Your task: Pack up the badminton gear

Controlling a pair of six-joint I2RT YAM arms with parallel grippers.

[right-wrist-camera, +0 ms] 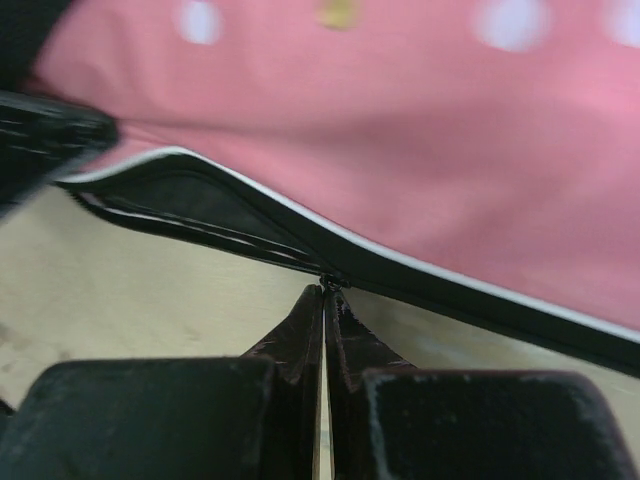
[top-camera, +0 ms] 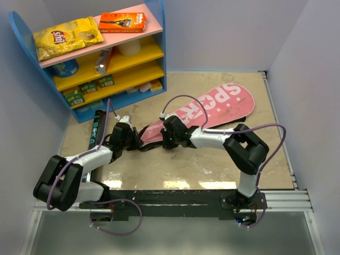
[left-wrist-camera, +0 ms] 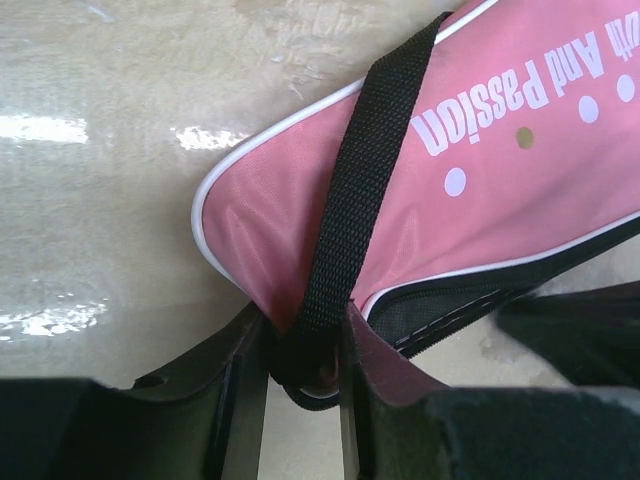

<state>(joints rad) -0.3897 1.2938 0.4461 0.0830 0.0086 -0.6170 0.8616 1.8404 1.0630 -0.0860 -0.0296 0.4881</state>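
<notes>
The pink racket cover (top-camera: 212, 109) with black edging lies diagonally on the table, its narrow end toward the arms. My left gripper (left-wrist-camera: 305, 350) is shut on that narrow end, pinching the pink fabric and the black strap (left-wrist-camera: 360, 180) between its fingers. In the top view the left gripper (top-camera: 139, 139) sits at the cover's tip. My right gripper (right-wrist-camera: 327, 290) is shut, its fingertips pinched on the small zipper pull (right-wrist-camera: 328, 281) along the cover's black edge (right-wrist-camera: 200, 205). The right gripper (top-camera: 169, 139) sits just right of the left one. A long black tube (top-camera: 95, 130) lies beside the left arm.
A blue shelf unit (top-camera: 162, 48) stands at the back left, with a yellow chip bag (top-camera: 66, 37) and an orange box (top-camera: 122, 22) on its top board. Grey walls close in the table on the left and right.
</notes>
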